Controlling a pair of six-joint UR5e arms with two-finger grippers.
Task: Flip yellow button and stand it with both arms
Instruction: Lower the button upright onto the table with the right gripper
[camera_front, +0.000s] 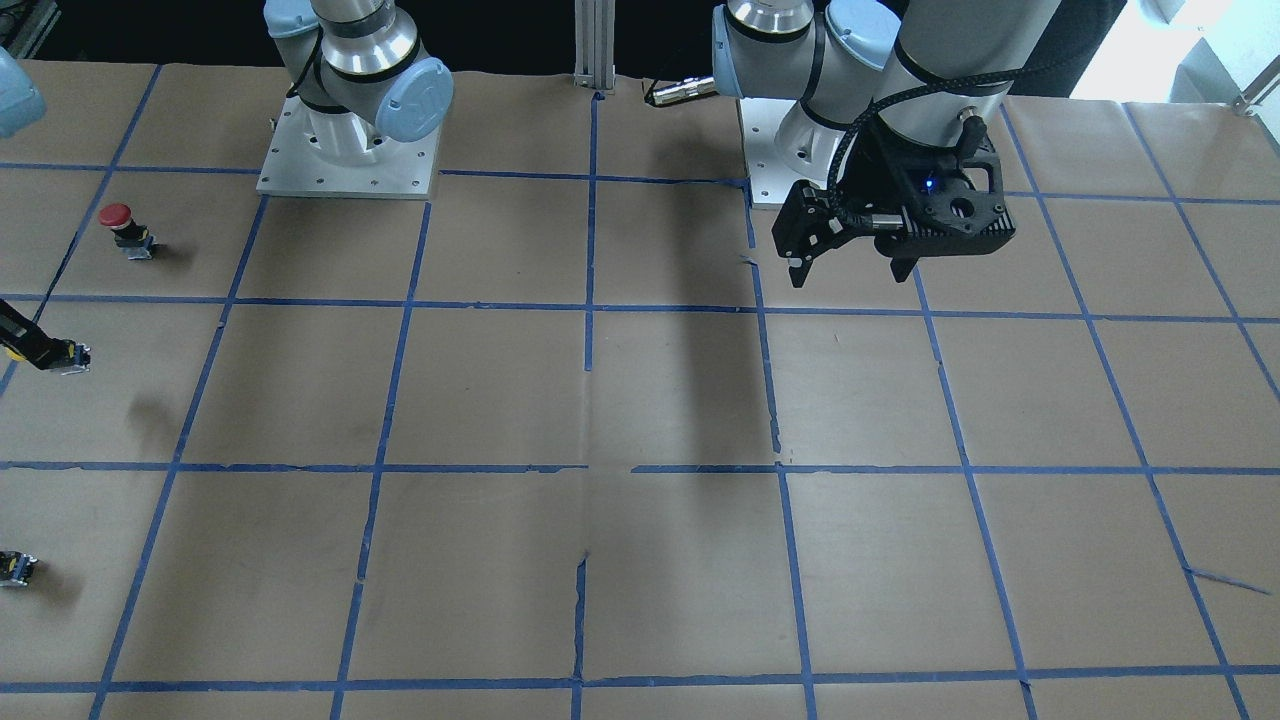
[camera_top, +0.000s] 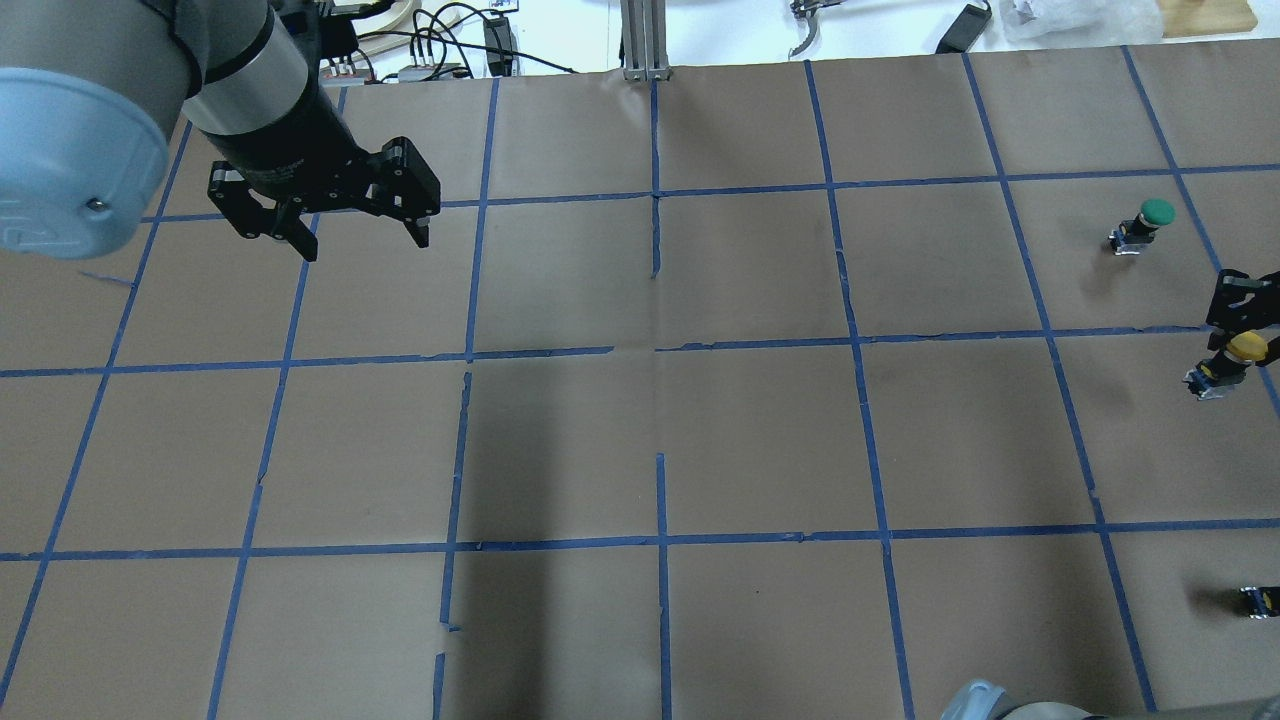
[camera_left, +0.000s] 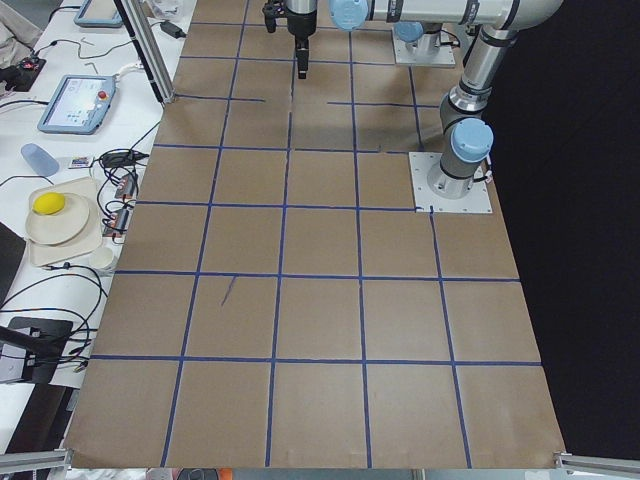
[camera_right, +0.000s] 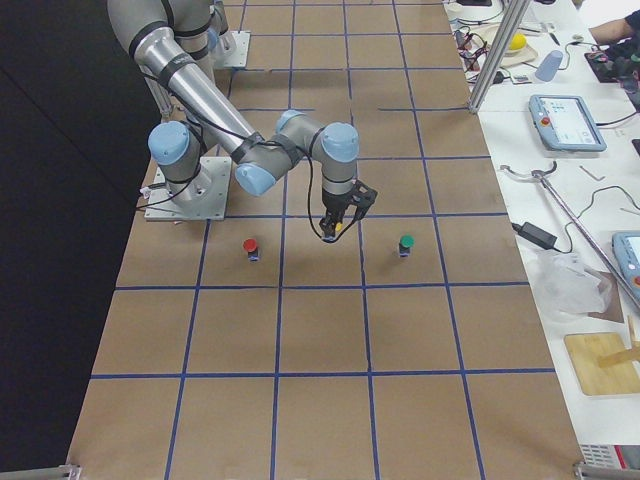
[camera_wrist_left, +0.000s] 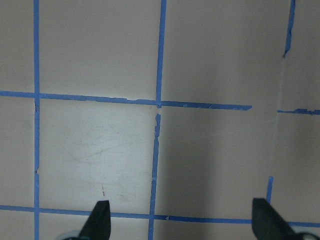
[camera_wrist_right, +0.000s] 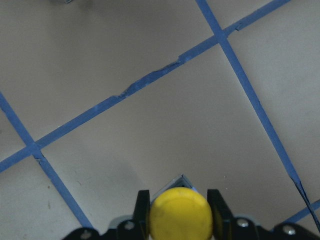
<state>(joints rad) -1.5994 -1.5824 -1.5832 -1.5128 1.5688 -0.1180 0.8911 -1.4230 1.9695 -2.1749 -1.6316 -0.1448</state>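
The yellow button (camera_wrist_right: 180, 214) sits between my right gripper's fingers (camera_wrist_right: 143, 205), which are shut on its cap. In the overhead view my right gripper (camera_top: 1243, 335) holds the button (camera_top: 1216, 372) tilted at the table's right edge, its grey base pointing outward and down. It also shows at the left edge of the front view (camera_front: 60, 355), off the paper, with a shadow below it. My left gripper (camera_top: 340, 238) is open and empty, hanging above the far left of the table; it also shows in the front view (camera_front: 850, 270).
A red-capped button (camera_front: 120, 228) stands near the right arm's base. A green-capped button (camera_top: 1145, 222) stands beyond the right gripper. The red-capped button's black-grey base shows at the overhead view's right edge. Brown paper with a blue tape grid (camera_top: 660, 350) covers the table.
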